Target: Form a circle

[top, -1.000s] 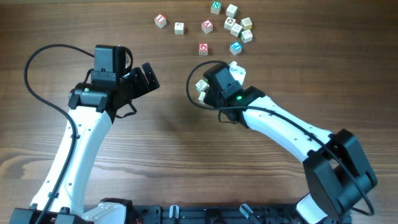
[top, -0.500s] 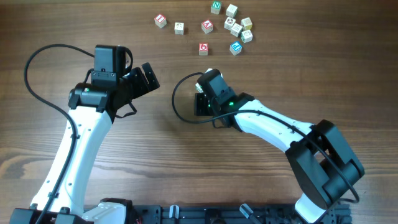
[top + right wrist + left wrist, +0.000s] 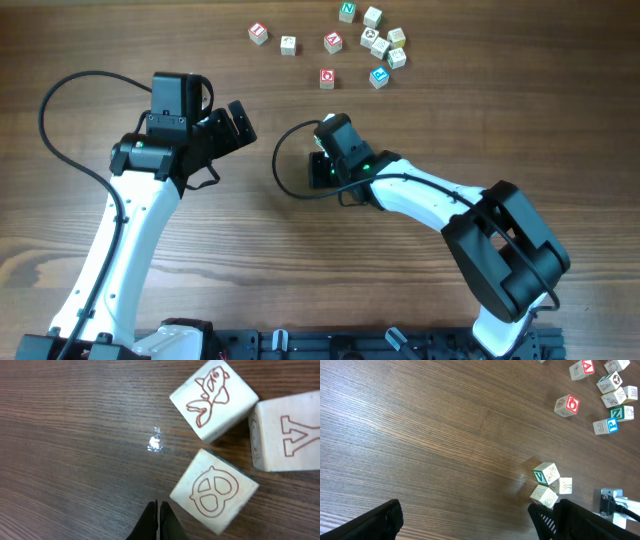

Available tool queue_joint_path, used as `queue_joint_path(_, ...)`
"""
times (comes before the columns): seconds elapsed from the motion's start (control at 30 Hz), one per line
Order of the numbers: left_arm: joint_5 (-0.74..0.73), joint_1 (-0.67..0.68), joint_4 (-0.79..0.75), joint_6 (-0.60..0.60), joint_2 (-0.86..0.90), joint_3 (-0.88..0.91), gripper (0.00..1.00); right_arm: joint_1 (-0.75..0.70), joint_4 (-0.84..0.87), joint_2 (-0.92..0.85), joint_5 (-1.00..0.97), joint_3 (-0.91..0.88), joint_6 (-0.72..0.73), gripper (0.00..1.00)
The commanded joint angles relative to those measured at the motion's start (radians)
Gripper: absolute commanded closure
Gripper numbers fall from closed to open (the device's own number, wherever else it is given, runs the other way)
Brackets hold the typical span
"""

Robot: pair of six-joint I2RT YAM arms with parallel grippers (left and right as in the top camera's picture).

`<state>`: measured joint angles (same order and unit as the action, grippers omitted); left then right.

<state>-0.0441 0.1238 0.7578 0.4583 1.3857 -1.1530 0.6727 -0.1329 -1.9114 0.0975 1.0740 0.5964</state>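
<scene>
While right tool (image 3: 157,519) sits pressed together, empty, three pale cubes (image 3: 214,489) huddle tight just ahead-right; left tool (image 3: 465,516) spread wide.

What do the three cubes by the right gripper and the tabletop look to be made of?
The three cubes: probably pale, unvarnished wood, judging by matte cream faces, softened edges and red printed outlines. The tabletop: brown wood-grain surface, solid wood or laminate, I cannot tell; a small glare spot suggests a slight sheen.
</scene>
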Motion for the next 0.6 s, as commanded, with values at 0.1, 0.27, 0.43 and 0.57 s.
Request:
queue_joint_path(0.1,-0.008,-0.005,-0.002,0.006,0.006,-0.006,0.00,0.004,0.007,-0.017,-0.038,-0.005,-0.018,0.95)
queue_joint_path(0.27,-0.008,-0.005,-0.002,0.006,0.006,-0.006,0.00,0.001,0.009,-0.017,-0.053,-0.005,-0.018,0.95)
queue_joint_path(0.43,-0.008,-0.005,-0.002,0.006,0.006,-0.006,0.00,0.001,0.013,-0.017,-0.072,-0.005,-0.018,0.95)
queue_joint_path(0.57,-0.008,-0.005,-0.002,0.006,0.006,-0.006,0.00,-0.003,0.013,-0.017,-0.074,-0.005,-0.018,0.95)
